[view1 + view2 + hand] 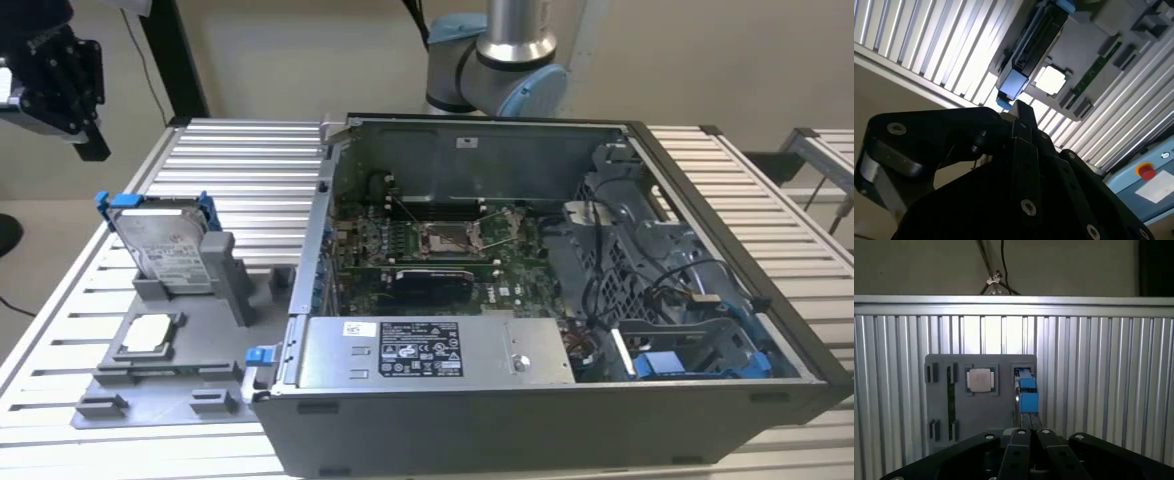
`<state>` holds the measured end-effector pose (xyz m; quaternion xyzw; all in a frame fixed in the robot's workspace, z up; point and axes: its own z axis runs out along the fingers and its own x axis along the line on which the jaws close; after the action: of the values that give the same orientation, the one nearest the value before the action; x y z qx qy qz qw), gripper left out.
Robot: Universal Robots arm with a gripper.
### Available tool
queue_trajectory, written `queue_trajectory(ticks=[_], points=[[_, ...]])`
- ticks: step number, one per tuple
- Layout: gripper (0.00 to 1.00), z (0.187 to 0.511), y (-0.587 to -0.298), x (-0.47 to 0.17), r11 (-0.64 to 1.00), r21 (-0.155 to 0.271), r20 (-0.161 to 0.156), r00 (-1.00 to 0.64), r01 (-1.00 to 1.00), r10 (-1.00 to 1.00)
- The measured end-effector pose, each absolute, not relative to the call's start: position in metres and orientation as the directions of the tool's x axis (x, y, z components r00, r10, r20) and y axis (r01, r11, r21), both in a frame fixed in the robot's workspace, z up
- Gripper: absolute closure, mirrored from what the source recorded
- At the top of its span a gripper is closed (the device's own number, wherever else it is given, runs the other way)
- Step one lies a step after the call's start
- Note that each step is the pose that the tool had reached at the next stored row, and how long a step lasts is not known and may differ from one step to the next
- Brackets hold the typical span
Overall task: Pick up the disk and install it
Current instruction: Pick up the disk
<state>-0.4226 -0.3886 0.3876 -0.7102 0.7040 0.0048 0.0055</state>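
The disk (171, 243), a silver-grey drive with a white label in a blue carrier, stands on edge in a slot of the grey holder plate (180, 375) at the exterior view's left. In both wrist views it is seen edge-on, with its blue carrier (1027, 391) (1024, 60) just beyond the fingertips. My black gripper (74, 110) hangs well above and to the left of the disk, apart from it. Its fingers (1017, 450) meet at the tip (1021, 112) with nothing between them, so it is shut.
A small white-topped square chip (147, 333) (980, 380) lies on the same plate beside the disk. The open computer case (747, 270) takes up the table's middle and right, with a grey labelled box (427, 350) at its front. A red button (1146, 171) sits off the table.
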Motion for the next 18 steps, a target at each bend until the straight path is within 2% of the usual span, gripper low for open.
queue_trajectory(ticks=[11,12,18], points=[[1.0,0.3875,-0.3896,-0.4199,-0.019,-0.001,-0.015,0.019,-1.0,-1.0],[0.0,0.3875,-0.3896,-0.4199,-0.019,-0.001,-0.015,0.019,-1.0,-1.0],[0.0,0.3875,-0.3898,-0.4199,-0.019,-0.001,-0.015,0.019,-1.0,-1.0]])
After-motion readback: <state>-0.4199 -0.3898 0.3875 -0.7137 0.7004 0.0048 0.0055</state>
